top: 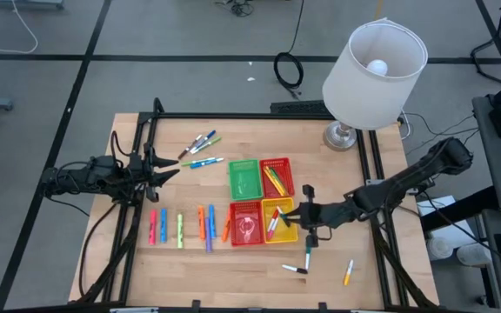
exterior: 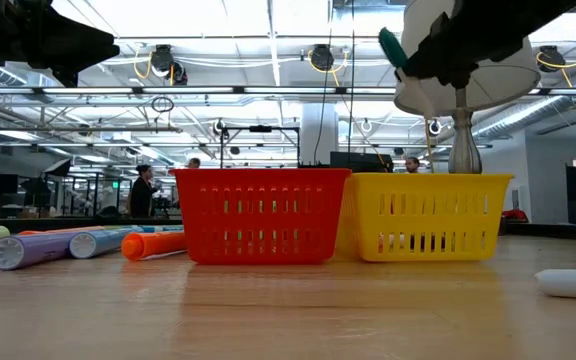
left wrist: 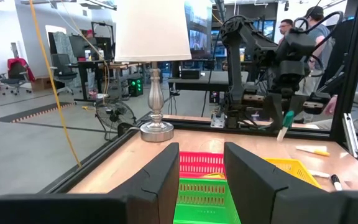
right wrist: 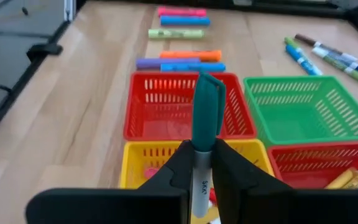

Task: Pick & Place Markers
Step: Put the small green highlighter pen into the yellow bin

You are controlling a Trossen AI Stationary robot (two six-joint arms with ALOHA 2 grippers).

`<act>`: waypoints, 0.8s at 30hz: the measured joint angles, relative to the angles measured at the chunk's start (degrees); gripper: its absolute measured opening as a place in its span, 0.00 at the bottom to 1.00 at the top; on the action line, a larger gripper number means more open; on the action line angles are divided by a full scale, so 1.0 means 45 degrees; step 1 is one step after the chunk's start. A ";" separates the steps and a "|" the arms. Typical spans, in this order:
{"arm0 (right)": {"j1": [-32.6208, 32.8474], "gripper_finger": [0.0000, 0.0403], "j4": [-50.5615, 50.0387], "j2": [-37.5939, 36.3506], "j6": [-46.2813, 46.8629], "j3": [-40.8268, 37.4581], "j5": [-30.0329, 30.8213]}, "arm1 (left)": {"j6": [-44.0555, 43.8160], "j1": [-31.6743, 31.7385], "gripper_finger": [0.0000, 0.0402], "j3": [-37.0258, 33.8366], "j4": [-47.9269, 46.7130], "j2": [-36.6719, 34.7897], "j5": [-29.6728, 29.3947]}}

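My right gripper [right wrist: 202, 149] is shut on a marker with a white barrel and a teal cap [right wrist: 207, 106]. It holds the marker in the air at the right side of the yellow basket [top: 278, 219]. The marker also shows in the low view [exterior: 393, 48], high above the baskets. Several markers [top: 181, 228] lie in a row on the wood left of the near red basket [top: 247, 223]. Others [top: 200, 148] lie at the far left. My left gripper [top: 168, 169] waits open and level at the table's left side. My right gripper pinches the marker's white barrel [right wrist: 201, 180] between its two fingers. The capped end sticks out past the fingertips. The fingers come from the table's right side, slanting a little downward. The marker is tilted and lifted clear of the baskets and the table.
A green basket [top: 243, 178] and a second red basket [top: 277, 176] holding markers stand behind the near pair. A white lamp [top: 374, 65] stands at the far right corner. A white-and-black marker [top: 296, 269] and a yellow one [top: 349, 272] lie near the front right.
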 joint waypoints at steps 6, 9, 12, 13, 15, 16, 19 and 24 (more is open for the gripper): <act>-0.0638 0.06 -0.1128 0.1468 -0.0168 0.1329 -0.1226 | 0.0001 0.0001 0.33 0.0000 0.0001 0.0003 -0.0004; -0.0872 0.06 -0.1892 0.2290 -0.0159 0.1877 -0.1536 | 0.0001 0.0001 0.33 -0.0005 0.0011 -0.0001 -0.0005; -0.1003 0.07 -0.1943 0.2655 -0.0135 0.2063 -0.1550 | -0.0001 0.0000 0.33 -0.0005 0.0028 0.0004 0.0000; -0.1042 0.07 -0.1982 0.2709 -0.0103 0.2063 -0.1542 | 0.0001 -0.0001 0.33 -0.0005 0.0033 -0.0001 0.0000; -0.1125 0.07 -0.2060 0.2835 0.0117 0.2063 -0.1549 | 0.0001 0.0000 0.33 -0.0005 0.0002 0.0004 0.0000; -0.1159 0.07 -0.2320 0.2855 0.0280 0.2062 -0.1553 | 0.0001 -0.0004 0.33 -0.0005 0.0016 0.0004 0.0000; -0.1178 0.06 -0.2321 0.2909 0.0748 0.1805 -0.1514 | 0.0001 -0.0001 0.33 -0.0005 -0.0006 0.0004 0.0000; -0.1166 0.07 -0.2123 0.3026 0.1356 0.1330 -0.1530 | 0.0001 -0.0001 0.33 -0.0007 0.0001 0.0004 0.0000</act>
